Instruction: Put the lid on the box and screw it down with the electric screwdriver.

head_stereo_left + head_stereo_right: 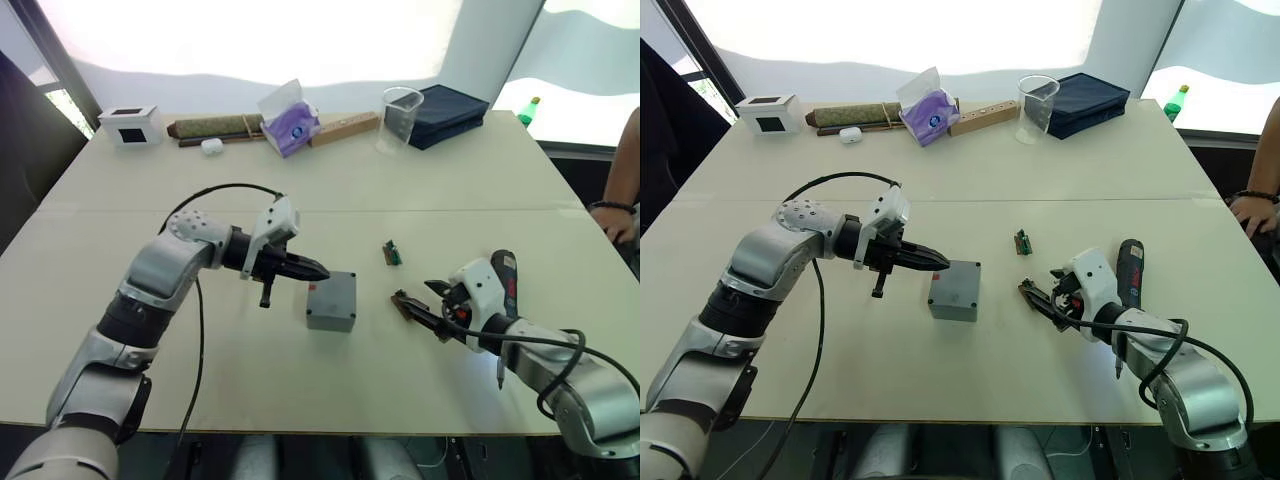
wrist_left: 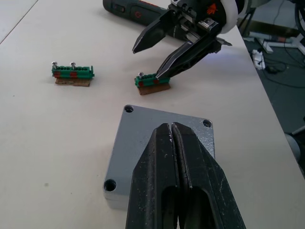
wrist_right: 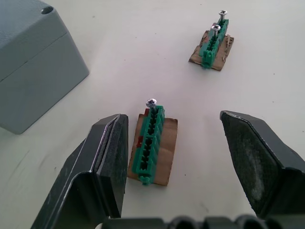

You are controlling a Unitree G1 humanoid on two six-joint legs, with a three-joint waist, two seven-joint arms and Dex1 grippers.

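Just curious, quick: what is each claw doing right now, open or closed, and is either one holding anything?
Left claw: closed, holding nothing, just over the lid.
Right claw: open, holding nothing, straddling a green screw holder.

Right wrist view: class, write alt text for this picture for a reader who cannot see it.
The right claw is open on both sides of a green screw holder on a scrap of cardboard, with one screw standing at its far end. A second green holder with two screws lies farther off on the table. A grey box with its lid on sits to one side.
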